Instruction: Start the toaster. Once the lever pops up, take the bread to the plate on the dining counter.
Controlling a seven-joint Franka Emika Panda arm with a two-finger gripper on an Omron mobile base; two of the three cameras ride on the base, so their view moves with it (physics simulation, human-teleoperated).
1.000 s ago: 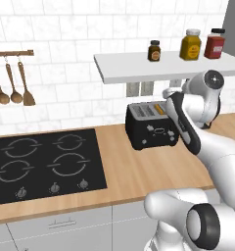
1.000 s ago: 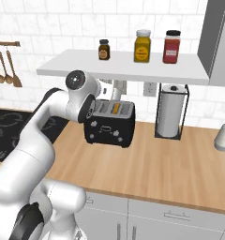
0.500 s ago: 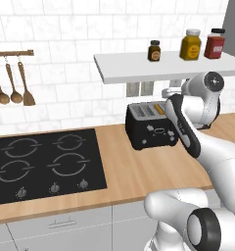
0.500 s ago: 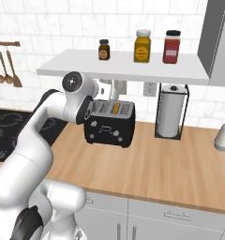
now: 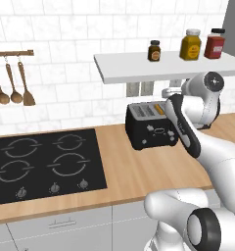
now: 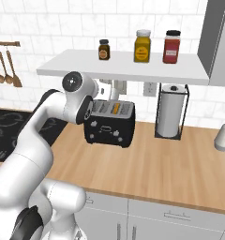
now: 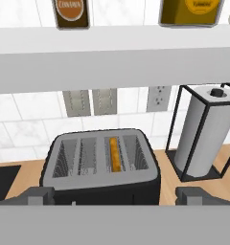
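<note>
The black toaster (image 5: 151,126) (image 6: 109,124) (image 7: 102,178) stands on the wood worktop under a white shelf, against the tiled wall. The bread (image 7: 115,154) sits deep in one of its slots, seen edge-on as an orange-tan strip (image 5: 160,109) (image 6: 116,108). My gripper (image 7: 117,197) hovers in front of and above the toaster, looking down over its top. It is open, with the fingertips (image 7: 36,196) set narrower than the toaster and nothing between them. The plate and the dining counter are out of view.
A white shelf (image 6: 123,68) with three jars hangs low over the toaster. A paper towel roll in a black stand (image 6: 170,110) is to the toaster's right. A black cooktop (image 5: 38,164) lies to the left, with utensils (image 5: 11,88) hanging on the wall above it.
Barely anything: the arm's upper joint has edged slightly. The toaster and the bread stand as before.
</note>
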